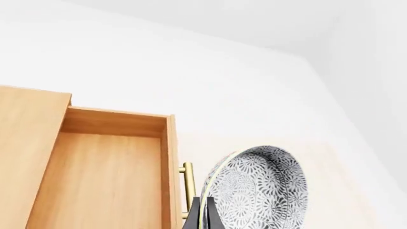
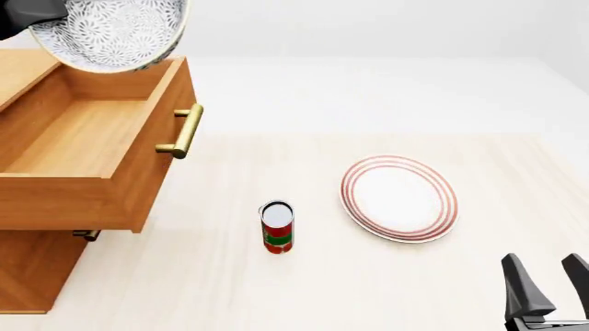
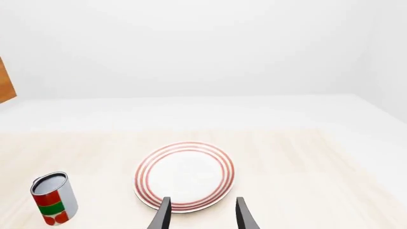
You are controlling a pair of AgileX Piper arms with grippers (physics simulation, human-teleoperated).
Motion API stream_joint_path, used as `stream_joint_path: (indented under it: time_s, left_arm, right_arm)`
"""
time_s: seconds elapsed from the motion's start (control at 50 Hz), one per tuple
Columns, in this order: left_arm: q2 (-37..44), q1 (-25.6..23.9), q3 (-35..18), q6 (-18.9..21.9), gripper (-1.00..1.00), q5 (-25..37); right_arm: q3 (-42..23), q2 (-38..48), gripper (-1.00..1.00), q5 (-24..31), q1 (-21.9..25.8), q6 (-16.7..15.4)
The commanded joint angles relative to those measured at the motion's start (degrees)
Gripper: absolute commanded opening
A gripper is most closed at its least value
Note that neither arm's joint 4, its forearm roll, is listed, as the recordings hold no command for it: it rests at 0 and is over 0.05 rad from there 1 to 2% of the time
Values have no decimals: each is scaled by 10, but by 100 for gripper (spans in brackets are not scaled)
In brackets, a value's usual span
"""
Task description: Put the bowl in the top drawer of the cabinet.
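**Ana:** Holding the bowl (image 2: 110,31) by its rim, the left gripper (image 1: 203,210) has its two dark fingers pinched together on the edge, one inside and one outside. That much shows in the left wrist view.

**Ben:** And where is the bowl, exactly?

**Ana:** Up in the air, tilted nearly onto its edge, above the far front corner of the top drawer (image 2: 87,138), close to the brass handle (image 2: 184,131). It touches no wood that I can see. The drawer stands pulled out of the cabinet (image 2: 23,272) and shows nothing but bare board inside.

**Ben:** How do you think it will handle?

**Ana:** It looks like glazed pottery, so I would judge it stiff, smooth and breakable, with some weight for its size. A rim pinch is the only real hold on a deep round thing like that, but the glaze may slip, and hanging tilted it could swing between the fingers. I would lower it close to the drawer floor before letting go, not drop it.

**Ben:** The other arm?

**Ana:** The right gripper (image 3: 202,212) is near the table's front edge, fingers parted and holding nothing, pointing towards the plate (image 3: 184,175). The can (image 2: 276,226) stands upright, well apart from the drawer.
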Motion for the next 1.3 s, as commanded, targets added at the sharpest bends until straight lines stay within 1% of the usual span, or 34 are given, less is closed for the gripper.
stream_joint_path:
  time_s: [0.02, 0.16, 0.36, 0.52, 0.64, 0.72, 0.98, 1.14, 1.3]
  left_arm:
    - [0, 31, -11, 0, -100, 17]
    - [11, 43, -34, 2, -100, 31]
    - [25, 57, -46, -8, -100, 40]
    - [35, 76, -70, -12, -100, 60]
    - [36, 85, -68, -13, -100, 64]
    - [41, 89, -75, -14, -100, 70]
    - [54, 111, -77, -6, -100, 76]
    - [64, 118, -91, -1, -100, 82]
    - [67, 136, -82, 2, -100, 77]
  right_arm:
    - [0, 0, 100, 0, 0, 0]
    - [0, 0, 100, 0, 0, 0]
    - [0, 0, 100, 0, 0, 0]
    - [0, 0, 100, 0, 0, 0]
    - [0, 0, 100, 0, 0, 0]
    - [0, 0, 100, 0, 0, 0]
    - [0, 0, 100, 0, 0, 0]
    - [0, 0, 100, 0, 0, 0]
    - [0, 0, 100, 0, 0, 0]
